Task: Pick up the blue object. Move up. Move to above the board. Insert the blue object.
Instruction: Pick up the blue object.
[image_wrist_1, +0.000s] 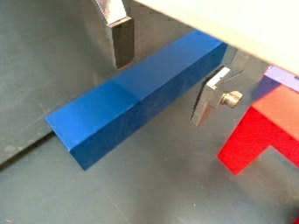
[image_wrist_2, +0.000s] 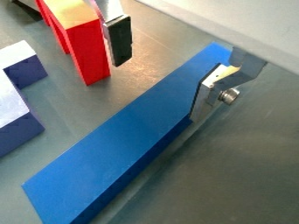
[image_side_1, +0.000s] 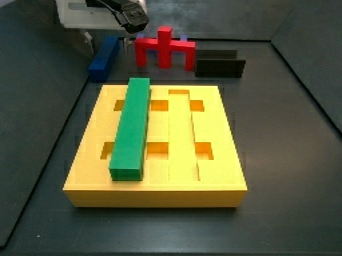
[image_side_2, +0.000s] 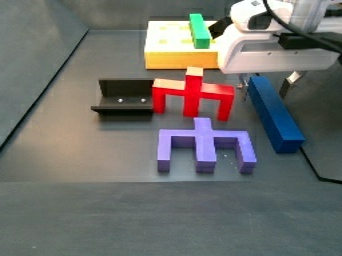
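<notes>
Both wrist views show my gripper (image_wrist_1: 158, 74) spread wide astride the blue object (image_wrist_1: 135, 98), one finger (image_wrist_2: 119, 41) on each long side, neither clearly touching. The bar lies flat on the floor beside the red cross-shaped block (image_side_2: 193, 96) (the board (image_side_1: 160, 150), carrying the green bar (image_side_1: 130, 125), sits well apart).

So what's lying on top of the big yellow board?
A green bar lies lengthwise in one groove of the board. The groove floor under it is hidden. The claw straddles the blue object, away from the board.
</notes>
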